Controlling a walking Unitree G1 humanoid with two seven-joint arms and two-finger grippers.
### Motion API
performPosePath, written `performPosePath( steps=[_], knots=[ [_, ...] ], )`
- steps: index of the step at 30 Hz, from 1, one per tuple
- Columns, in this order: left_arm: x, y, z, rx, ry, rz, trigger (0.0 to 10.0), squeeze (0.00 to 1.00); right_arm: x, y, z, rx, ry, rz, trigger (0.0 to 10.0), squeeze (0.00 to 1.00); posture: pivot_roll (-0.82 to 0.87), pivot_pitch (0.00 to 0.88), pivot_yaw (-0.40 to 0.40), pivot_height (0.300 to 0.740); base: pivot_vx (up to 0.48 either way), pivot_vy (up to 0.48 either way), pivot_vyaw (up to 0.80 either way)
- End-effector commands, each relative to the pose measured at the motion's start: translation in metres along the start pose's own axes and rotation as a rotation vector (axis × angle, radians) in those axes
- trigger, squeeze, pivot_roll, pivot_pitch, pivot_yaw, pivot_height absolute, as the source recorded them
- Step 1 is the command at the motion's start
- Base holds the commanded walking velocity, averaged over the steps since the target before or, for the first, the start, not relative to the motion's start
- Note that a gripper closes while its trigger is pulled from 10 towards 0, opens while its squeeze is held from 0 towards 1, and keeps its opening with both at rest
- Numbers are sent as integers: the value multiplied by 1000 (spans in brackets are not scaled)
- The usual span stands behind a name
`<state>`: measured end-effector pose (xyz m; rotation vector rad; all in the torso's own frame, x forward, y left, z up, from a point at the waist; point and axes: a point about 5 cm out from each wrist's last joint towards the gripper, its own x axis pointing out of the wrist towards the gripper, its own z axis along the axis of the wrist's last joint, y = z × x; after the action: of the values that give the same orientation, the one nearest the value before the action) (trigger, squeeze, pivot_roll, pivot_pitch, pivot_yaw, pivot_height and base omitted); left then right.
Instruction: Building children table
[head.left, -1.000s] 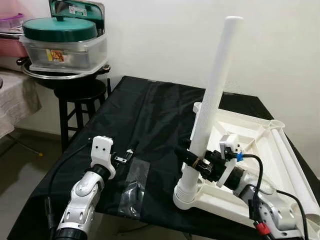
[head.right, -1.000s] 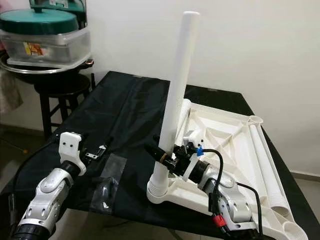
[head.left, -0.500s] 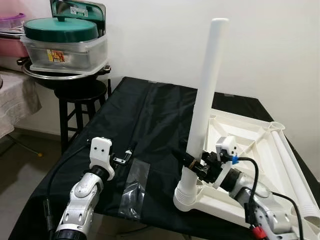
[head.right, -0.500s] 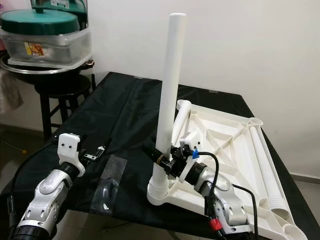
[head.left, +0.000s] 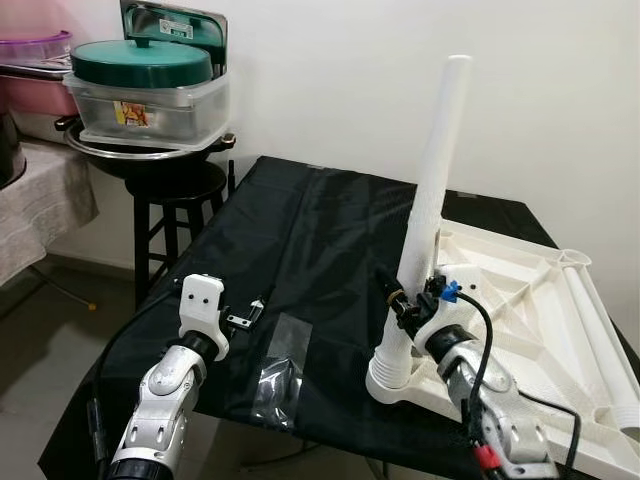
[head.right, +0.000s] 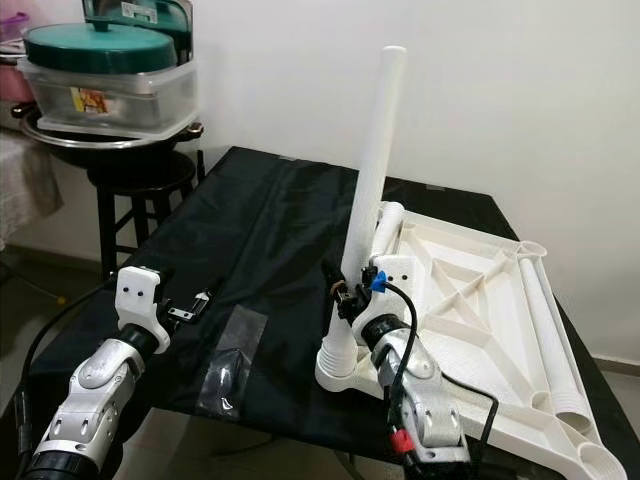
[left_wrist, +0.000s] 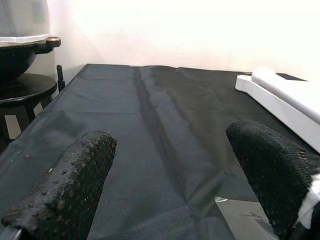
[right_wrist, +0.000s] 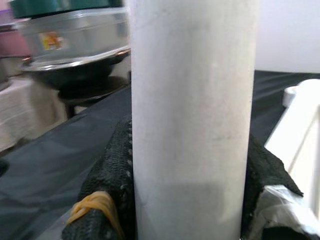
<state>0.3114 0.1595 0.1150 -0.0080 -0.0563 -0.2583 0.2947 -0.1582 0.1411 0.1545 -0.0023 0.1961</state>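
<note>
Head view: the right gripper (head.left: 410, 300) clamps a tall white table leg (head.left: 428, 190) low down, likely steadying it in the corner socket of the upturned white tabletop (head.left: 540, 300) on black cloth. Left wrist view: the left gripper (left_wrist: 170, 185) hangs wide open, idle. Right wrist view: smooth matte tube between fingers (right_wrist: 110, 175).

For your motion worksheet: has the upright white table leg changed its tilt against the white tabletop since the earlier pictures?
Hardly. The table leg, clamped by the right gripper, leans rightward over the tabletop, much as it did before.

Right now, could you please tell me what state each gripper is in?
Left gripper: open, holding nothing, over the black cloth.
Right gripper: closed on the upright white table leg.
</note>
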Motion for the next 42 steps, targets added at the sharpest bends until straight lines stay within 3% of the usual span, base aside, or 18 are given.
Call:
performPosePath(
  steps=[1,8,10,12,15,17,24,33,39,42],
  knots=[
    [-2,0,-4,6,15,-8,10000,0,-17,-28,-34,-62,159,-212,10000,0,34,0,-86,740,0,0,0],
    [-4,2,-5,6,19,-3,10000,0,-26,-38,-34,-205,157,-430,10000,0,34,0,-86,740,0,0,0],
    [-4,2,-5,6,18,-1,10000,0,-31,-48,-30,-254,140,-563,10000,0,37,0,-87,740,0,0,0],
    [-4,2,-5,6,18,-1,10000,0,-31,-48,-30,-254,140,-563,10000,0,37,0,-87,740,0,0,0],
    [-4,3,-5,7,17,3,10000,0,-39,-58,-20,-269,52,-720,10000,0,40,0,-87,740,0,0,0],
    [-4,3,-5,7,17,4,10000,0,-41,-58,-16,-250,-5,-746,10000,0,42,0,-89,740,0,0,0],
    [-4,3,-4,10,16,4,10000,0,-40,-56,-12,-247,-77,-724,10000,0,43,0,-86,740,0,0,0],
    [-3,1,-4,14,16,-2,10000,0,-37,-52,-16,-199,-83,-706,10000,0,44,0,-84,740,0,0,0],
    [-2,1,-4,19,17,-6,10000,0,-23,-33,-20,-103,-87,-510,10000,0,44,0,-83,740,0,0,0],
    [-2,1,-4,19,18,-7,10000,0,-18,-24,-15,-100,-114,-434,10000,0,43,0,-84,740,0,0,0]
  ],
)
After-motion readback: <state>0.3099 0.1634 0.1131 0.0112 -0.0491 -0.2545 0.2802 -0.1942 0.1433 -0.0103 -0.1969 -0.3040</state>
